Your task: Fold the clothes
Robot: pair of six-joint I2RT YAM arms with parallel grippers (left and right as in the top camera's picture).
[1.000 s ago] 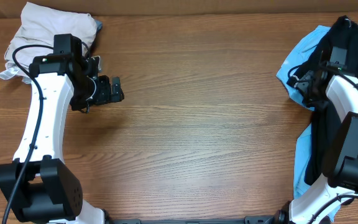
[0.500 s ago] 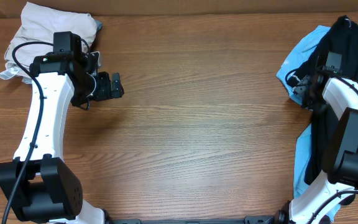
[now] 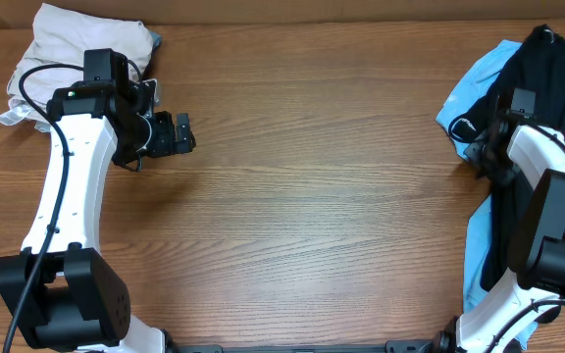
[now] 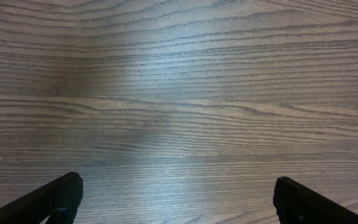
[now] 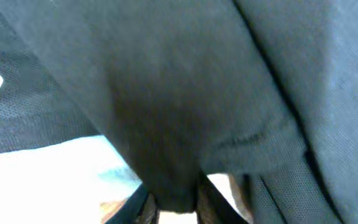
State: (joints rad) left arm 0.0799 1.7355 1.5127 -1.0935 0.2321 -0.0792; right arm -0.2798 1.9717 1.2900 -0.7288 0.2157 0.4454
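At your table's right edge, your right gripper (image 3: 481, 149) closes in on the black mesh garment (image 3: 547, 69) heaped on light blue cloth (image 3: 471, 86), its fingertips nearly buried in fabric, your left gripper (image 3: 178, 137) gapes above the brown wooden table (image 3: 322, 196), white crumpled cloth (image 3: 62, 34) partly behind its arm.

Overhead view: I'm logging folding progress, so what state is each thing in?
White clothes, crumpled heap, unfolded.
Black garment, bunched on the blue garment, unfolded.
Blue garment, rumpled beneath it.
Left fingers, open, empty.
Right fingers, part open at black garment.
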